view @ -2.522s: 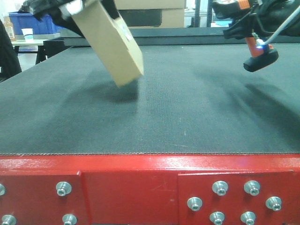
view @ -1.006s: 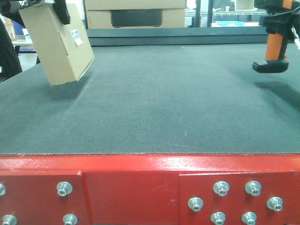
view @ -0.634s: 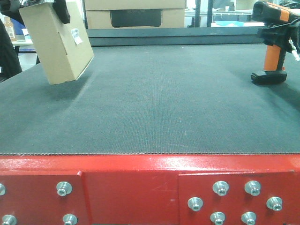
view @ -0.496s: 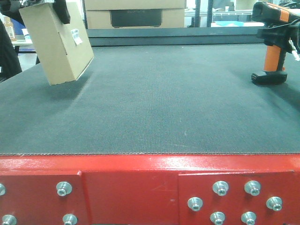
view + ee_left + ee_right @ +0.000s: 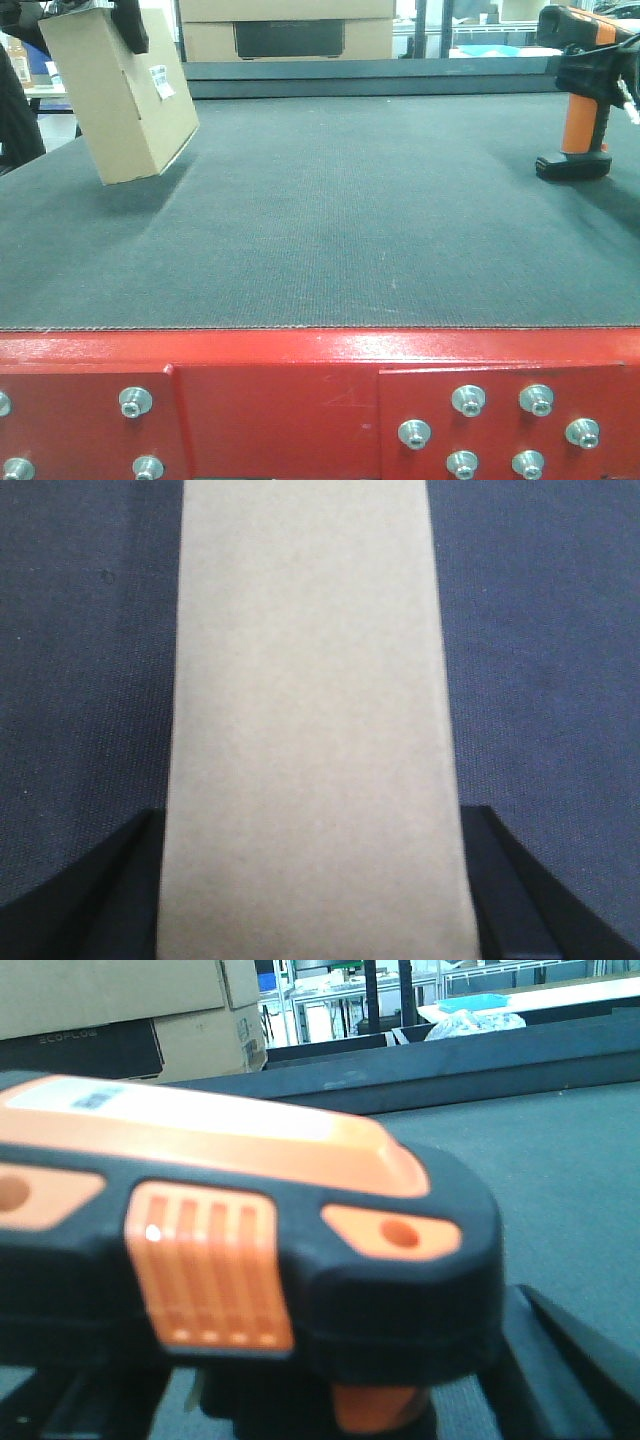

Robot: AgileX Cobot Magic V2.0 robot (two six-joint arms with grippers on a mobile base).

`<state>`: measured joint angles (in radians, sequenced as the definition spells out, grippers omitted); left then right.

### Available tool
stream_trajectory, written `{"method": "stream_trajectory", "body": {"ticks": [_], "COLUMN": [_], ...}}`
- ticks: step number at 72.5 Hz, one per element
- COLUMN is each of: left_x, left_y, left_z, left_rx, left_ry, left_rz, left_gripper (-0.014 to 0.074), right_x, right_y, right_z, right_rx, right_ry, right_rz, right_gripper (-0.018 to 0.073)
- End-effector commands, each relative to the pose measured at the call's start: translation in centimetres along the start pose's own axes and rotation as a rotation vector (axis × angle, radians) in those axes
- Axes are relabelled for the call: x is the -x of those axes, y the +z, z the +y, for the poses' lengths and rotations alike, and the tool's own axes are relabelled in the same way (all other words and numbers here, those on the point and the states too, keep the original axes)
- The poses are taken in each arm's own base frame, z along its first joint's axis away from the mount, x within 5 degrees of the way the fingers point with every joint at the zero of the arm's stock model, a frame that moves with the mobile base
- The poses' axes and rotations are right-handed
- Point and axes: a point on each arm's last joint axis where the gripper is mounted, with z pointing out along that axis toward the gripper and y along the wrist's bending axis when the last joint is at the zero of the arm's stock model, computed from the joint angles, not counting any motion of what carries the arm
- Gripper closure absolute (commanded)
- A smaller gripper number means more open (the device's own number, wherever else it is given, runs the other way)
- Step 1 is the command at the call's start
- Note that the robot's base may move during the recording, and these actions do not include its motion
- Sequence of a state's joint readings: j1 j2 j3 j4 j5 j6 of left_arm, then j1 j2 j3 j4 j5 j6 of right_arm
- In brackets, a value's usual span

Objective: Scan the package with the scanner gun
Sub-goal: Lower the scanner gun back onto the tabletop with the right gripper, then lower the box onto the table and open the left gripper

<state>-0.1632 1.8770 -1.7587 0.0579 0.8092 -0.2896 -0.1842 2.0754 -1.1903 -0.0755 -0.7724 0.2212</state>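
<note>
The package (image 5: 120,100), a plain brown box with a small white barcode label (image 5: 160,80) on its right face, hangs tilted at the far left, its lower corner at or just above the dark mat. My left gripper (image 5: 128,22) is shut on its top. In the left wrist view the box (image 5: 310,710) fills the gap between the black fingers (image 5: 515,900). The scanner gun (image 5: 582,120) stands upright at the far right, its black foot on the mat. My right gripper (image 5: 603,72) is shut around it. In the right wrist view its head (image 5: 250,1220) fills the frame.
Two large cardboard boxes with a dark panel (image 5: 290,30) stand behind the mat's far edge and also show in the right wrist view (image 5: 120,1010). A red metal frame with bolts (image 5: 320,400) runs along the near edge. A dark shape (image 5: 15,110) is at the left edge.
The package swung from the middle to the far left and now holds still. The scanner gun turned upright and came down until its foot met the mat at the right.
</note>
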Motion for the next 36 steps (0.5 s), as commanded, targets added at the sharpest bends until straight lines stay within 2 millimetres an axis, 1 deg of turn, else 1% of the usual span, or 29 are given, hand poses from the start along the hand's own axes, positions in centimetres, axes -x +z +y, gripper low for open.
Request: {"method": "stream_trajectory", "body": {"ticks": [1,11,20,30,36], "left_x": [0.5,0.7,1.0,1.0,0.9], "left_y": [-0.4,-0.4,-0.5,-0.6,-0.6], "left_z": [0.0,0.2,0.2,0.8,1.0], "left_rx": [-0.005,0.021,0.038,0.117,0.139], "left_ry": [0.003,0.034,0.062,0.141,0.155], "left_rz": [-0.029,-0.052,-0.083,-0.087,-0.073], "left_gripper": [0.0708,0.0708,0.0708,0.0708,0.0708], "right_x": [1.4,1.2,0.6,0.5,0.6], "right_y": [-0.2,-0.9,-2.0,-4.3,-5.7], "right_z": [0.2,0.2,0.2,0.3,0.5], "right_rx": [0.0,0.0,0.0,0.015,0.02], "right_ry": [-0.003,-0.002,-0.001,-0.003,-0.001], "right_rz": [-0.021,-0.016,-0.002,-0.026,-0.041], "right_gripper": [0.0027,0.0018,0.0017,0.0017,0.0017]}}
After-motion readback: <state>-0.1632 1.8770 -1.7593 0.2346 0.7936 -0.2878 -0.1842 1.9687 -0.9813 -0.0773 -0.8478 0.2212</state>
